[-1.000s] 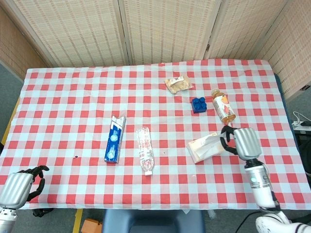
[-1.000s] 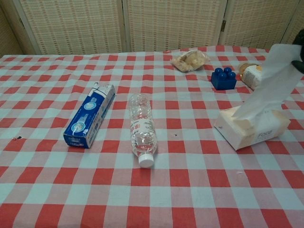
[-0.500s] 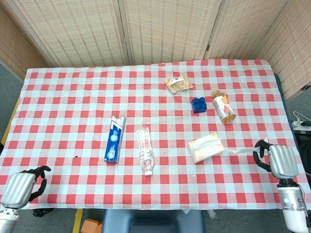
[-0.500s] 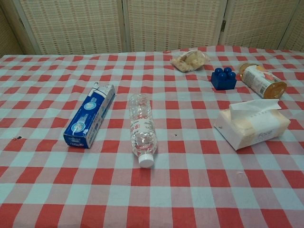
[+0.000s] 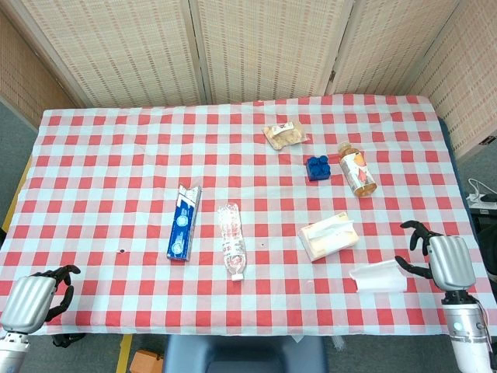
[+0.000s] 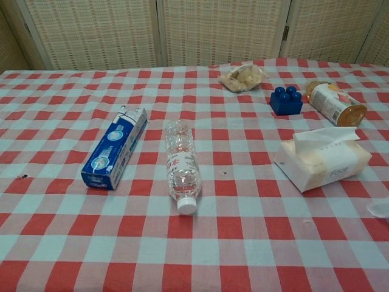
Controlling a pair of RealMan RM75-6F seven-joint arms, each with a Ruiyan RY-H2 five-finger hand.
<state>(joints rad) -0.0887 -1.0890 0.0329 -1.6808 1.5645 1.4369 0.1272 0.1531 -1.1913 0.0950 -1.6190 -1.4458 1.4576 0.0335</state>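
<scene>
One worktop is seen, covered in a red and white check cloth, with seven loose things counted on it.

Going by size: one blue toothpaste box is laid left of the middle, and one clear water bottle is laid just beside it, cap pointing to the near edge. One tissue pack is found right of the middle, a sheet poking out of its top. One juice bottle is laid on its side further back on the right, with one blue building block just left of it, and one bag of snacks is set behind those. Last, one loose white tissue is spread flat near the front right edge, a bit in front of the pack and apart from it.

Two hands are counted. The right hand is held at the right edge, fingers spread apart with nothing gripped, fingertips close by the tissue. The left hand is parked at the front left corner, fingers curled in on nothing.

Compared with half a second back, the sheet was only just visible by the right hand; now it is let go and lying on the cloth. Everything else is unmoved.
</scene>
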